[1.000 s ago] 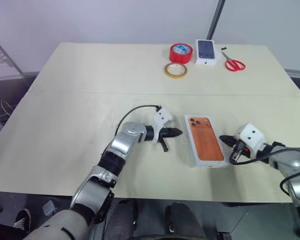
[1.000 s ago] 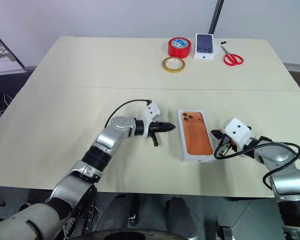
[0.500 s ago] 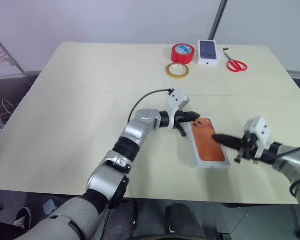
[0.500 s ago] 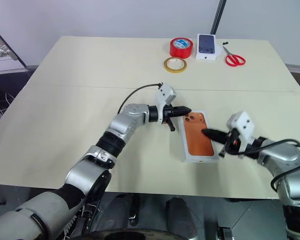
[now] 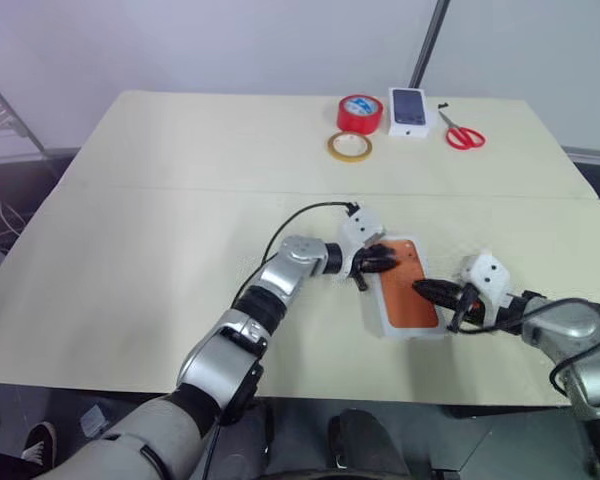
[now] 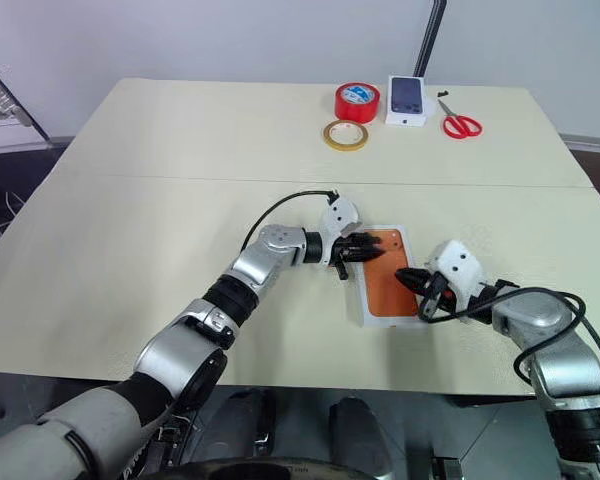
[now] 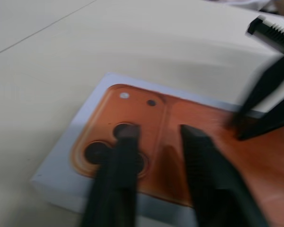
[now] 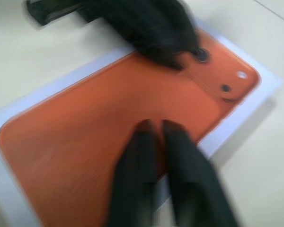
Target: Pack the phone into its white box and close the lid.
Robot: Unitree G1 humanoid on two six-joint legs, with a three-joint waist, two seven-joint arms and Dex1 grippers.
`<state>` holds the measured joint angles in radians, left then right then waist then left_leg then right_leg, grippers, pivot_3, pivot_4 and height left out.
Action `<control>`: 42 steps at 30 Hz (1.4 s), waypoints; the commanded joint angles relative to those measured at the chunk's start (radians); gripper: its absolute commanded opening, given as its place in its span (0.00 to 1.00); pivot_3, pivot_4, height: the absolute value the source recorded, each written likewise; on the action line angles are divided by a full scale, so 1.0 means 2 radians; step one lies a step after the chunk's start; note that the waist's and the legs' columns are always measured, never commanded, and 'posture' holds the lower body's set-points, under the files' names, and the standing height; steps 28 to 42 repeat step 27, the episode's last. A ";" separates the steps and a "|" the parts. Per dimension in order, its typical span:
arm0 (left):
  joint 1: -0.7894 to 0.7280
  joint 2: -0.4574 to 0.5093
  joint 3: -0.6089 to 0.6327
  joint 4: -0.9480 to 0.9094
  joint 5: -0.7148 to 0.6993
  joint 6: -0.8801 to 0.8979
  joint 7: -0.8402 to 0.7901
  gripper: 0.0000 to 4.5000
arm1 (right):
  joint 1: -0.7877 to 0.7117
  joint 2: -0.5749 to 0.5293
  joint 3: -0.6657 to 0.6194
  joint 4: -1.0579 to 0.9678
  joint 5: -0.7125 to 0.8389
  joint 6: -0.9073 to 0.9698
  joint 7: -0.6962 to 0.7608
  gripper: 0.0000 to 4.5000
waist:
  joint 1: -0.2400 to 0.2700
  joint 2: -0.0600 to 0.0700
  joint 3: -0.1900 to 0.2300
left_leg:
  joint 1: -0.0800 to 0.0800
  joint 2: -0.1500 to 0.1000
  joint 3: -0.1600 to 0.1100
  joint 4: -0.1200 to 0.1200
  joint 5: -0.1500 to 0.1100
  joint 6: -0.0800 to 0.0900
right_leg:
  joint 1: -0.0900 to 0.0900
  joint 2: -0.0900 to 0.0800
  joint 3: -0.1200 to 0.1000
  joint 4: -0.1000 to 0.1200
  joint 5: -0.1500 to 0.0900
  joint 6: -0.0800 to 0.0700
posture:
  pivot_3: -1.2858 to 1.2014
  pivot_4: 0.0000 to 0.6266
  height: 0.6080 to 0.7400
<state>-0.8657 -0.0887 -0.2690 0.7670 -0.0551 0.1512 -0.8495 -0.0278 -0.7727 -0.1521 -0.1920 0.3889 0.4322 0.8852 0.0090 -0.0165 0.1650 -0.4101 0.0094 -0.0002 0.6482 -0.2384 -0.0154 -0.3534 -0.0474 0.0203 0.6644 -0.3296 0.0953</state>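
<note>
The phone I see is flat and smooth, copper-orange, with round corners. It is a picture of the phone's back on the lid of its closed, shallow white box, near the front edge of the pale, matte table. The dark round camera lenses sit at the corner nearest the left gripper.

That gripper's two black fingers stand a little apart over the camera corner, and hold nothing. The right gripper points at the box's other side. Its fingers are almost together with a thin gap. The tips seem to rest on the orange picture, but the blur makes that hard to tell.

At the far edge sit a shiny red tape roll, a thin yellow tape ring, a small white carton and red-handled scissors.
</note>
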 commanded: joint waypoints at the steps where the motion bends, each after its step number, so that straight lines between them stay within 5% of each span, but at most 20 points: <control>1: 0.015 0.040 0.019 -0.078 -0.010 0.010 -0.015 0.77 | -0.025 0.010 -0.043 -0.019 0.054 0.020 0.000 0.55 | -0.003 0.001 0.000 | 0.000 0.000 0.000 0.000 0.000 0.000 | 0.000 0.000 0.000 0.000 0.000 0.000 | 0.52 0.24 1.00; 3: 0.029 0.072 0.030 -0.170 -0.028 0.044 -0.028 0.98 | -0.040 0.010 -0.060 -0.024 0.074 0.031 -0.004 0.77 | -0.007 0.002 0.001 | -0.001 0.000 0.000 0.000 0.000 0.000 | -0.001 0.000 0.001 0.000 0.000 0.000 | 0.52 0.24 1.00; 5: 0.049 0.111 0.041 -0.251 -0.038 0.074 -0.031 1.00 | -0.050 0.007 -0.065 -0.026 0.077 0.030 -0.007 0.99 | -0.009 0.002 0.001 | -0.002 0.001 0.000 -0.001 0.000 0.000 | -0.002 0.000 0.001 0.001 0.000 0.000 | 0.52 0.24 1.00; 11: 0.158 0.222 0.099 -0.376 -0.097 0.144 -0.058 1.00 | -0.053 0.005 -0.046 -0.024 0.070 0.019 0.009 0.99 | -0.010 0.003 0.001 | -0.002 0.001 0.000 0.000 0.000 0.000 | -0.002 0.000 0.000 0.000 0.000 0.000 | 0.52 0.24 1.00; 20: 0.310 0.344 0.218 -0.397 -0.133 0.111 -0.055 1.00 | -0.010 -0.016 -0.056 0.041 0.019 -0.103 0.067 0.99 | -0.010 0.003 0.001 | -0.002 0.001 0.000 -0.001 0.000 0.000 | -0.002 -0.001 0.000 0.000 0.000 0.000 | 0.52 0.24 1.00; 27: 0.391 0.377 0.271 -0.420 -0.153 0.098 -0.058 1.00 | -0.029 -0.026 -0.072 0.110 0.012 -0.138 0.085 0.99 | -0.009 0.003 0.001 | -0.002 0.000 0.000 -0.001 0.000 0.000 | -0.002 -0.003 -0.001 0.000 0.000 -0.001 | 0.52 0.24 1.00; 42: 0.391 0.377 0.271 -0.420 -0.153 0.098 -0.058 1.00 | -0.029 -0.026 -0.072 0.110 0.012 -0.138 0.085 0.99 | -0.009 0.003 0.001 | -0.002 0.000 0.000 -0.001 0.000 0.000 | -0.002 -0.003 -0.001 0.000 0.000 -0.001 | 0.52 0.24 1.00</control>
